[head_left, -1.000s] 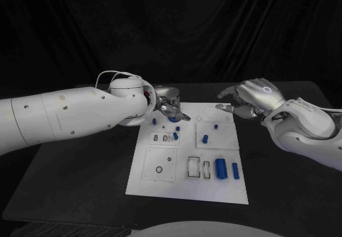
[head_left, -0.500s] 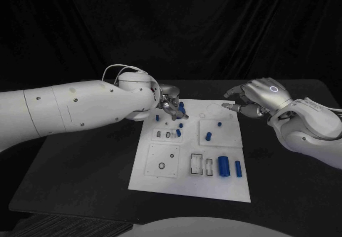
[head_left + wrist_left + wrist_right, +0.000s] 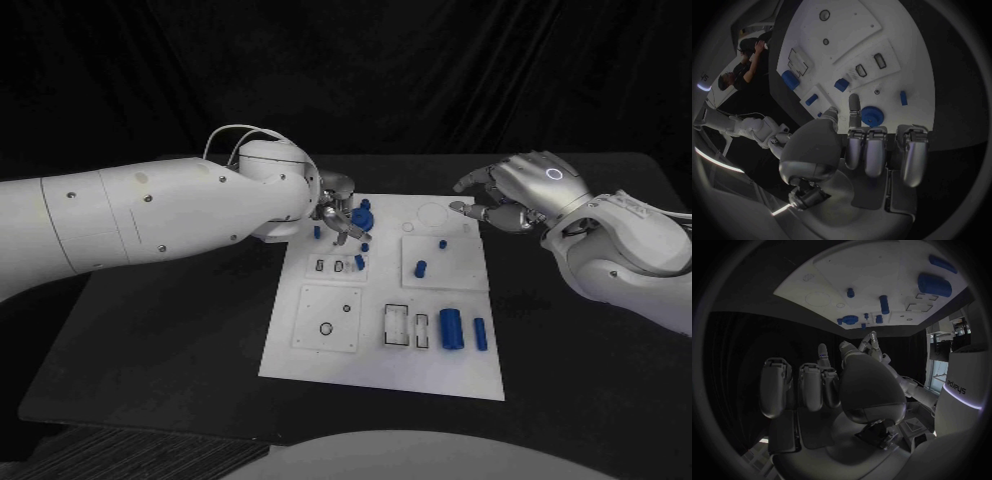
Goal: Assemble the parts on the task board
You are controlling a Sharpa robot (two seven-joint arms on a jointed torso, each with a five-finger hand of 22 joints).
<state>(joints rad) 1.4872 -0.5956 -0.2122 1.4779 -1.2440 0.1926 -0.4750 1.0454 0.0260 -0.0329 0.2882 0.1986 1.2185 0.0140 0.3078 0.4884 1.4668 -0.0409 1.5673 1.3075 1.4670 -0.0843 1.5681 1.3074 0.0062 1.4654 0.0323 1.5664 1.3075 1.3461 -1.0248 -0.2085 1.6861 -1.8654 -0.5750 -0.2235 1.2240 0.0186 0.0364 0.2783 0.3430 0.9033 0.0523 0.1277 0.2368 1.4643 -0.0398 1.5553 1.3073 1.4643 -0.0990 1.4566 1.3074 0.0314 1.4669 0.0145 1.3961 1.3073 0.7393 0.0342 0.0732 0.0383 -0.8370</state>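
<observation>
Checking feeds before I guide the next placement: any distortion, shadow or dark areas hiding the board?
Head view: even light, straight edges, task board bright on the dark table; the left hand covers part of its far left corner. Left wrist view: fisheye bends the board's edges; the blue gear by the fingers reads clearly. Right wrist view: same bending, and the right hand sits in shadow.

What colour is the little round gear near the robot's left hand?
Blue. The gear shows best in the left wrist view, resting on the white task board near the left hand's fingertips.
</observation>
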